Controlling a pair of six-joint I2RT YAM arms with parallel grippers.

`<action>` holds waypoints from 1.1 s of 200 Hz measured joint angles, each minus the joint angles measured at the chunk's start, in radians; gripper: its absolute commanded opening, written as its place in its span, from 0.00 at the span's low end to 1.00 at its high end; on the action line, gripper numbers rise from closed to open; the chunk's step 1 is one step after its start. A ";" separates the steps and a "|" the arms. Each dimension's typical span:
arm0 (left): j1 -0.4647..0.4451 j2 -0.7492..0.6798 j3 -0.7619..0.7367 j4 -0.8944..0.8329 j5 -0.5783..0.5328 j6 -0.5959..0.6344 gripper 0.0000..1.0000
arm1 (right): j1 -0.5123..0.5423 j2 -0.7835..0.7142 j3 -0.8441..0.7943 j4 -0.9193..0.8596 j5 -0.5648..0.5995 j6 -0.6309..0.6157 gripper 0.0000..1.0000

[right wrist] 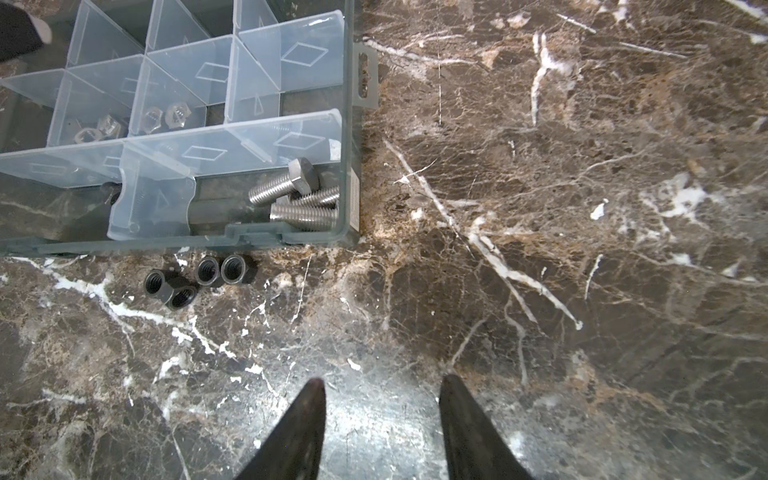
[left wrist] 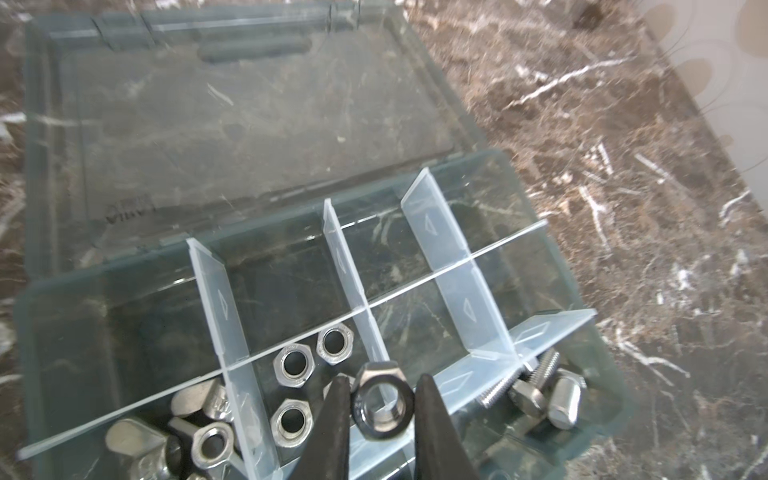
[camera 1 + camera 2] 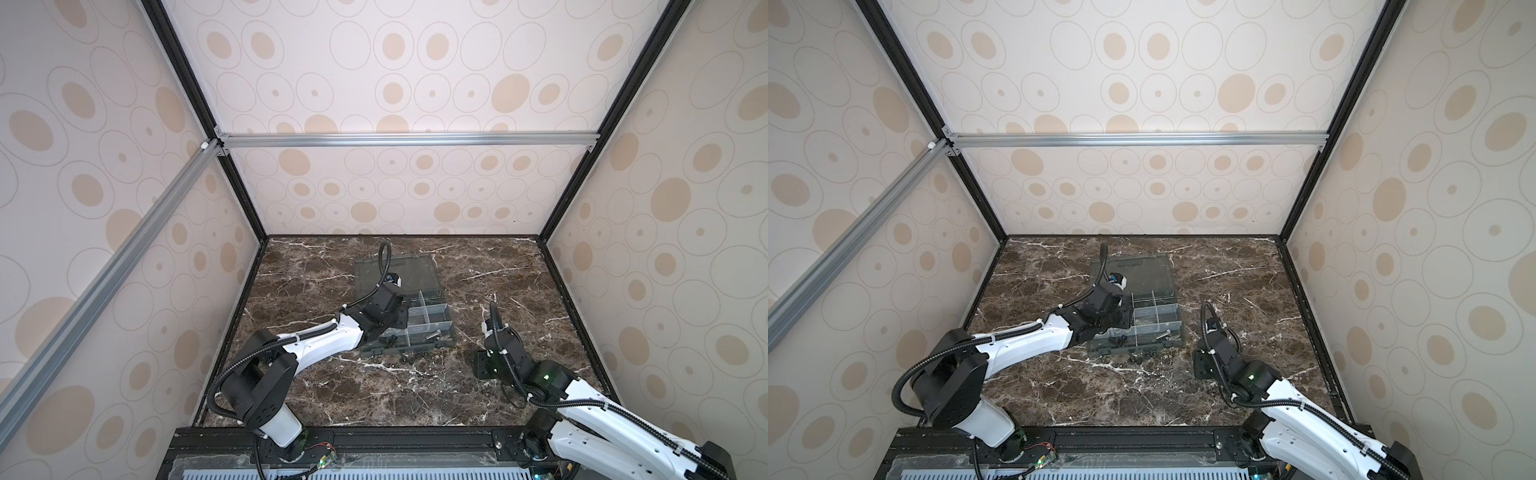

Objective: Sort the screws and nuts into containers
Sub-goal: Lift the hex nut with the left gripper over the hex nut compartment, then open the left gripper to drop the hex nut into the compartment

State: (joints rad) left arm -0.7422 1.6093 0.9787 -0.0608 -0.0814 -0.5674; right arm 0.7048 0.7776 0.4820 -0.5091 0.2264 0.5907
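Lab test cell, aluminium frame (image 3: 407,139), patterned panels (image 3: 415,62), marble tabletop (image 3: 374,395)

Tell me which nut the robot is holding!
Find the grey plastic organizer box on the marble table. Over it hangs the left gripper, shut on one nut. The silver nuts beside it lie flat in their compartment; this one alone is pinched between two black fingers.

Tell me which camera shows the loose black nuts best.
The right wrist view: four black nuts lie sharp, beside the organizer box. Both top views show only tiny dark specks; the left wrist view misses them.
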 measured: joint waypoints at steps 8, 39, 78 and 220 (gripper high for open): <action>0.001 0.014 0.000 0.000 0.009 0.000 0.28 | 0.000 0.000 0.000 -0.001 0.002 0.000 0.48; 0.009 0.029 -0.008 0.012 0.025 -0.008 0.39 | 0.000 -0.006 0.000 -0.005 0.010 0.000 0.48; 0.014 0.010 -0.040 0.040 0.027 -0.023 0.46 | 0.000 -0.013 0.000 -0.008 0.012 0.000 0.49; 0.018 -0.255 -0.285 0.135 0.040 -0.133 0.49 | 0.000 0.031 0.000 0.002 -0.013 0.000 0.49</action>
State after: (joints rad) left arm -0.7242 1.3540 0.6941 0.0738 -0.0414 -0.7006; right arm 0.7048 0.8082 0.4820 -0.5072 0.2131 0.5907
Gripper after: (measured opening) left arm 0.488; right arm 0.485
